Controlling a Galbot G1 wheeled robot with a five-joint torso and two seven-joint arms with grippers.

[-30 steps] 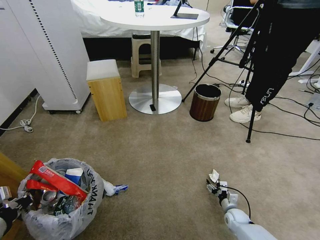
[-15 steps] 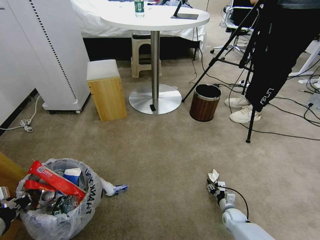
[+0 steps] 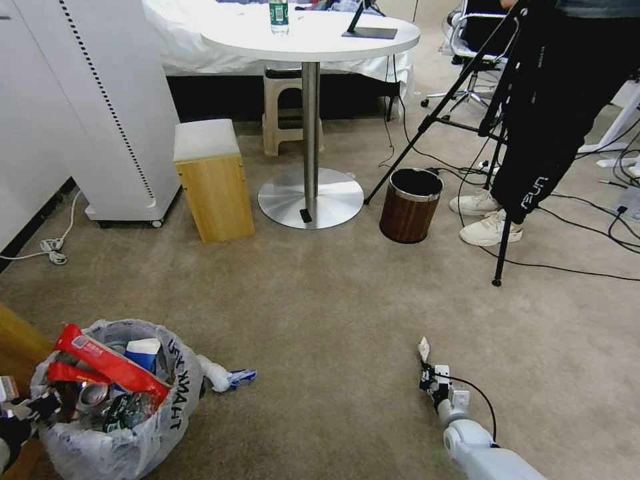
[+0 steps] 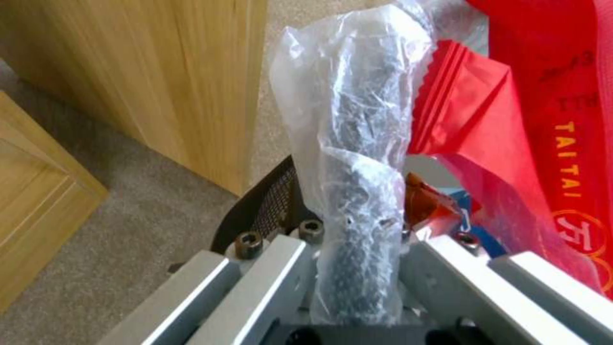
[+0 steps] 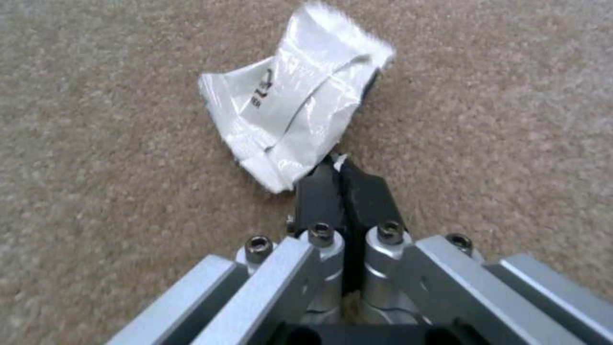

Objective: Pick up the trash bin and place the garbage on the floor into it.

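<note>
Head view: right gripper (image 3: 425, 365), fingers closed, is pinching a white wrapper (image 5: 290, 120) above the floor (image 3: 347, 313); left gripper (image 4: 357, 249) is clamping the trash bin (image 3: 113, 400) rim at lower left.

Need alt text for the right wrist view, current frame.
The right gripper is shut on the edge of a crumpled white wrapper with dark print. Beneath both is the beige-brown carpet floor.
</note>
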